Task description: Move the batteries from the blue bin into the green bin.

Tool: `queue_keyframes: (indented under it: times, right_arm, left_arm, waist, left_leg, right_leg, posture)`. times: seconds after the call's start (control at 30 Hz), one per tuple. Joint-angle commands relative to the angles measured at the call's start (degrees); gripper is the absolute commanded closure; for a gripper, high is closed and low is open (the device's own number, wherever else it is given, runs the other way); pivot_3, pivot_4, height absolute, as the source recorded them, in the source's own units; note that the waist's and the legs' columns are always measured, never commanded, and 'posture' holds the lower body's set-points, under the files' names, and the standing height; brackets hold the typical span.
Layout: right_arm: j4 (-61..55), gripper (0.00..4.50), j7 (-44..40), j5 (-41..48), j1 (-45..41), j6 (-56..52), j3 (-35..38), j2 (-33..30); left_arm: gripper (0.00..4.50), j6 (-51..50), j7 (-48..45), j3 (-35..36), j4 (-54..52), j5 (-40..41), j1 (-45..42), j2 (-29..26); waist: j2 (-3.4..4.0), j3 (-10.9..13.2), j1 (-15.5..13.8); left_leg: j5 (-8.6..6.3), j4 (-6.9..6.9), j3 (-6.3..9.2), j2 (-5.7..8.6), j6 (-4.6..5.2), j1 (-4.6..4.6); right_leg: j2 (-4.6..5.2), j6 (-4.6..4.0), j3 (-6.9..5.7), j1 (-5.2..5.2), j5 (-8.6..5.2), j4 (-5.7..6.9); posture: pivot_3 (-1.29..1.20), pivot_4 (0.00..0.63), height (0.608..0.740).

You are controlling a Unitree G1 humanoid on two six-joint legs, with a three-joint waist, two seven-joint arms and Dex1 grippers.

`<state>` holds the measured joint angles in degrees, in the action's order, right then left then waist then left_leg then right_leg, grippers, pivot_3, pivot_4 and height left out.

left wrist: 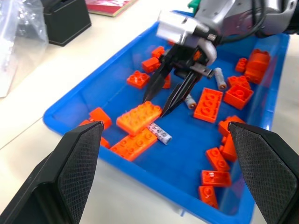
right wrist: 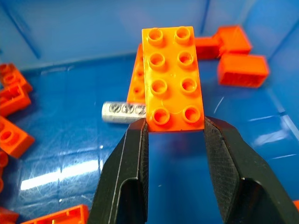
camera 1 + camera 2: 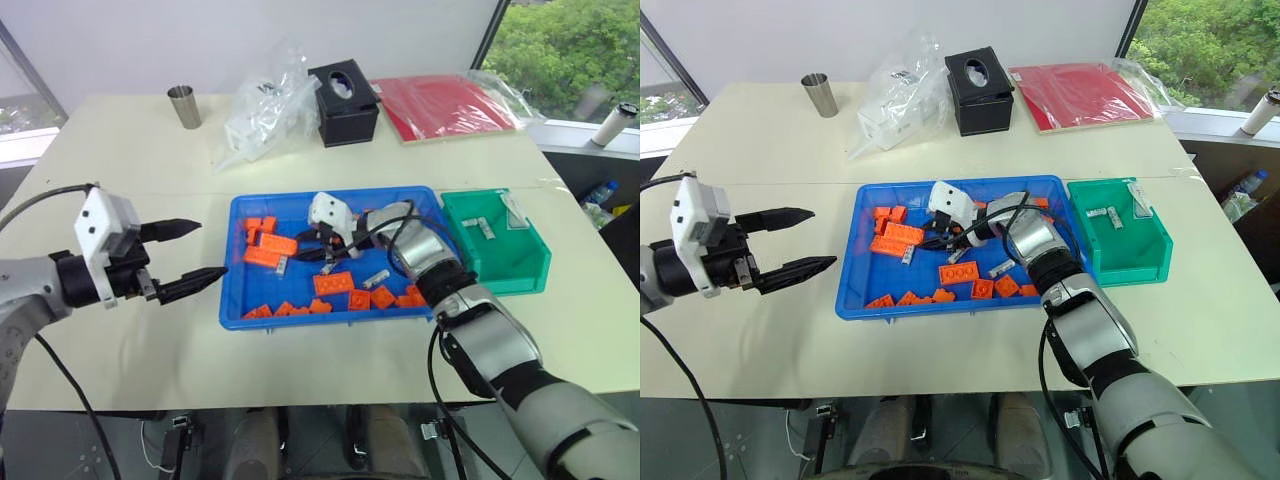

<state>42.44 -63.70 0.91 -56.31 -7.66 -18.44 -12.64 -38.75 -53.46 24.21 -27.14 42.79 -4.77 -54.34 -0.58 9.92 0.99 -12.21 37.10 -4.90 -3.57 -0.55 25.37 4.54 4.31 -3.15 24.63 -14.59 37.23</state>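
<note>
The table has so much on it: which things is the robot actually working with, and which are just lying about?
Part of the job:
batteries
blue bin
green bin
orange bricks

Just lying about:
black tissue box
metal cup
clear plastic bag
red folder

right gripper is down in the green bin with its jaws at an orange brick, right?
Not the green bin. The left wrist view shows the right gripper down in the blue bin; the right wrist view shows its jaws either side of an orange brick.
</note>
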Motion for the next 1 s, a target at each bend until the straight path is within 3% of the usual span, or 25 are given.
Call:
queue_keyframes:
  times: [0.03, 0.4, 0.6, 0.73, 0.87, 1.0]
  right_arm:
    - [-3.59, 3.37, 4.66, 0.84, -1.99, -2.12, 3.76, -0.04]
    - [-8.57, 3.37, 13.28, -2.41, 0.42, -10.38, 2.95, 2.73]
    - [-6.91, 0.26, 17.72, -3.44, -0.65, -9.18, 3.74, 2.16]
    - [-8.14, 0.08, 18.16, -1.89, -1.49, -10.21, 5.66, 1.51]
    - [-23.78, 0.08, 7.7, 5.6, 3.25, -22.61, 6.08, -2.61]
    - [-34.22, 0.08, 4.46, 7.15, 8.59, -27.24, 2.25, -4.87]
  left_arm:
    - [0.0, 1.25, -0.34, 0.05, 0.04, -0.54, -1.16, -0.79]
    - [0.0, 1.77, -0.46, -2.93, 1.63, -1.29, -4.54, -0.24]
    - [0.0, 2.2, -0.36, -4.11, 2.78, -1.88, -6.34, 0.16]
    - [0.0, 2.29, -0.11, -4.37, 2.85, -1.97, -6.78, 0.4]
    - [0.0, 1.97, -0.02, -4.21, 2.64, -1.71, -6.94, 0.45]
    - [0.0, 1.99, -0.37, -4.35, 2.83, -1.71, -6.89, 0.39]
  waist:
    - [0.0, 0.0, -0.01]
    - [0.0, 0.0, 0.01]
    - [0.0, 0.0, -0.04]
    - [0.0, 0.0, 0.05]
    - [0.02, 0.02, -0.31]
    - [-0.01, 0.0, -0.12]
  left_leg:
    - [0.0, 0.0, 0.0, 0.0, 0.0, 0.0]
    - [0.0, -0.03, -0.01, 0.0, 0.0, 0.0]
    - [0.0, -0.02, 0.0, 0.01, 0.0, 0.01]
    - [0.0, -0.03, 0.0, 0.0, 0.0, 0.01]
    - [0.0, -0.02, 0.0, 0.0, 0.0, 0.04]
    - [-0.01, -0.05, 0.03, 0.0, 0.01, -0.01]
  right_leg:
    - [0.0, 0.0, 0.0, 0.0, 0.0, 0.0]
    - [0.0, 0.0, 0.0, 0.03, 0.0, 0.01]
    - [0.01, 0.0, 0.0, 0.02, 0.0, 0.0]
    - [0.0, 0.0, 0.0, 0.02, 0.0, 0.0]
    - [0.01, 0.0, 0.0, 0.03, 0.0, 0.0]
    - [0.0, 0.0, -0.01, -0.01, 0.0, -0.01]
  posture:
    - [0.0, 0.15, 0.736]
    - [0.0, 0.15, 0.736]
    - [0.0, 0.15, 0.736]
    - [0.0, 0.15, 0.736]
    - [0.0, 0.15, 0.736]
    - [0.0, 0.15, 0.736]
